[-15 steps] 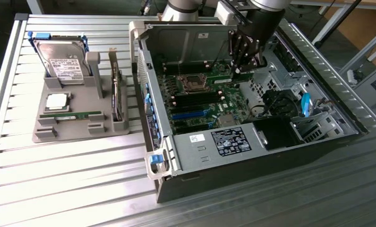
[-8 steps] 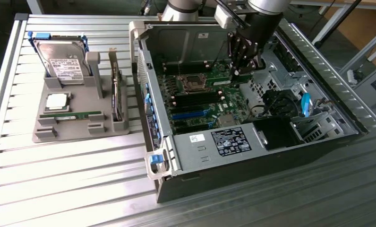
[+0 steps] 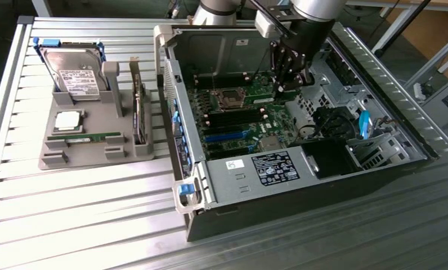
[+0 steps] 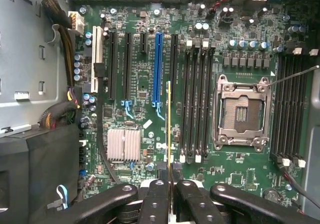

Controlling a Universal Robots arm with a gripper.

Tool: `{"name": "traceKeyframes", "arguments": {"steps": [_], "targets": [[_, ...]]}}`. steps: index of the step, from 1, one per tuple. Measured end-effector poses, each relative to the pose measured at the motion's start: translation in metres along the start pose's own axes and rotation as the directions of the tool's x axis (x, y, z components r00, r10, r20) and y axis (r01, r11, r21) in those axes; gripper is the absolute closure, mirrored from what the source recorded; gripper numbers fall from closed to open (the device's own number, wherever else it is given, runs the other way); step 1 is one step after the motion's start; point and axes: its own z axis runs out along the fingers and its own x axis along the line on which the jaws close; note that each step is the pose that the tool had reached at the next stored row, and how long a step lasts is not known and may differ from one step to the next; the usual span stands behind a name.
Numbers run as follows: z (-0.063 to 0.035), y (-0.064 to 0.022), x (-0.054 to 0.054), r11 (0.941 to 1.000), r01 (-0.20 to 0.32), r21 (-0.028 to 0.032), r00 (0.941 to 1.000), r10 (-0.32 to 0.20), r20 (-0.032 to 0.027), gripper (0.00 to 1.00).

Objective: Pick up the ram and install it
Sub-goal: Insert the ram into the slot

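I see my gripper down inside the open computer case, over the middle of the motherboard. Its fingers are squeezed close together on the ram. I see the ram from its thin edge, like a skinny yellow-green line poking out from between them. So the pick-up part looks done to me.

The ram hangs above the board, just beside the row of long black memory slots. Those slots sit next to the open silver socket. The ram is not in a slot yet (I think it points the same way as the slots, but sits off to one side of them). So the putting-in part is what is left.

Out on the table, toward the exterior view's left edge, the gray holder has the hard drive and the square chip on it. One more green stick lies there too.
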Motion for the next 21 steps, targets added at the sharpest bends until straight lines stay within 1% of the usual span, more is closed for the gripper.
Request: {"name": "traceKeyframes", "arguments": {"steps": [11,21], "targets": [[0.0128,0.0001,0.000,1.0000,0.000,0.0000,1.0000,0.000,0.0000,0.89],[0.0203,0.0001,-0.001,1.0000,0.000,0.0000,1.0000,0.000,0.0000,0.89]]}}
